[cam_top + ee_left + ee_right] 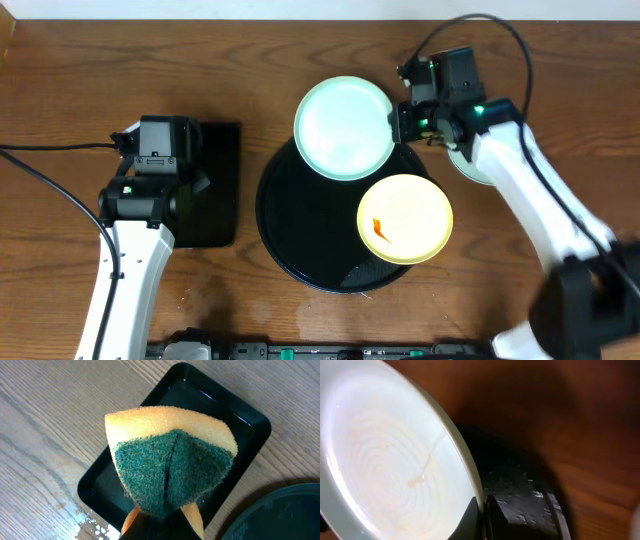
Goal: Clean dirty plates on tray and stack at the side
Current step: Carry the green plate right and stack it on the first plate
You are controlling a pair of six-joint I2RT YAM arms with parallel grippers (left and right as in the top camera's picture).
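Count: plates, two in plain view plus one pale curved rim (463, 168) mostly hidden under the right arm, just off the round black tray (290, 235) on its right. Trays: two, the round one and a smaller rectangular black tray (222, 215). Sponge: one. Arms: two.

Mint-blue plate (345, 127): overlaps the far rim of the round tray, part over the tray and part over the wood tabletop (80, 90) beyond it. It reads as a full circle from overhead, so face up and near level; being round, it has no long axis. The right gripper (398, 122) is clamped on its right-hand rim, with the rim edge pinched between the two fingers in the wrist view. A faint pale streak and one small drop (415, 480) lie near its centre.

Yellow plate (405, 218): face up on the right half of the round tray, apart from the mint plate. Its orange smear (379, 230) is left of the plate's centre, with its long axis running roughly near-to-far.

Rectangular tray: left of the round tray, long side toward it, a narrow gap between them.

Left gripper (159, 529): over the rectangular tray, closed on the sponge (172, 467). The sponge is folded with its green scouring face outward, the crease running straight away from the fingers and the yellow foam edge at the far end.
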